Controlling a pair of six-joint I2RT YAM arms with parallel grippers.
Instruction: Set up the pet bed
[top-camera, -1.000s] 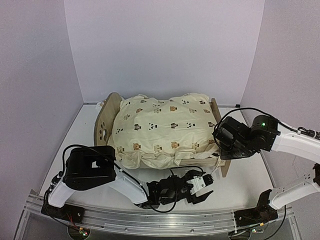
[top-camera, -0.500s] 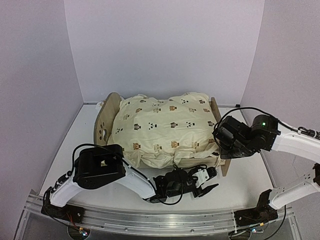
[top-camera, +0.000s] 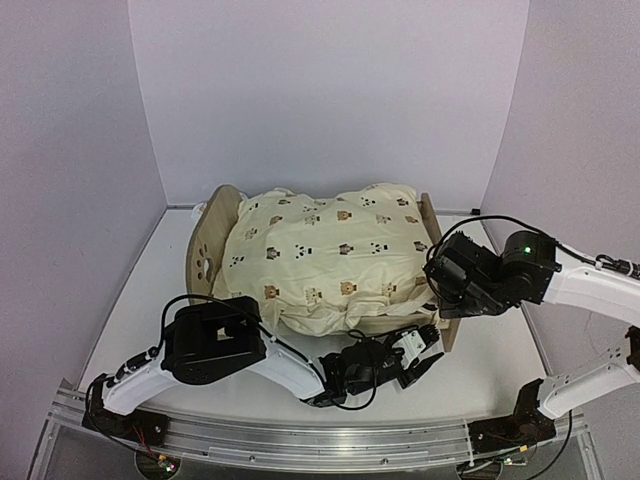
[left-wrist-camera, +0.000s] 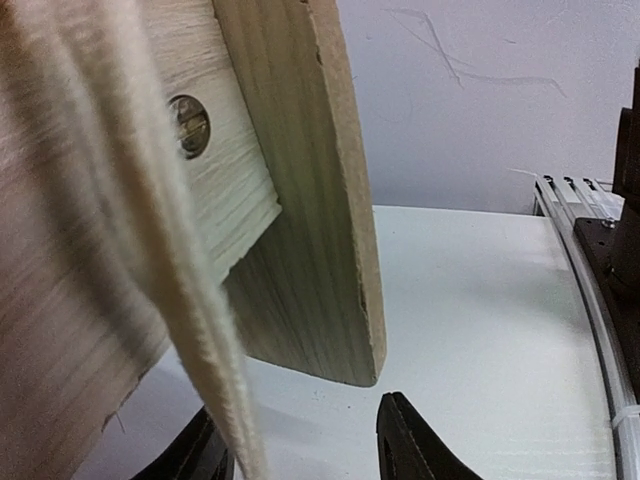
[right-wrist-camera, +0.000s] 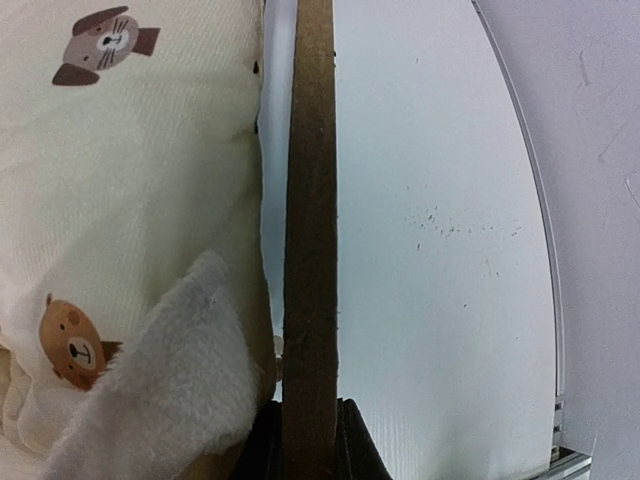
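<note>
We see the pet bed (top-camera: 208, 250) lengthwise left-right on the bench (top-camera: 150, 290), right tool (right-wrist-camera: 310, 440) clamped on its end board (right-wrist-camera: 310, 200), left tool (top-camera: 428, 352) half open, empty.

No writing, label, brand mark or number can be read in any view. The only printed marks are the small animal faces and paw prints on the quilt (top-camera: 330, 250), which carry no lettering, and the paw-shaped cutouts in an end board of the pet bed (top-camera: 212, 225).
</note>
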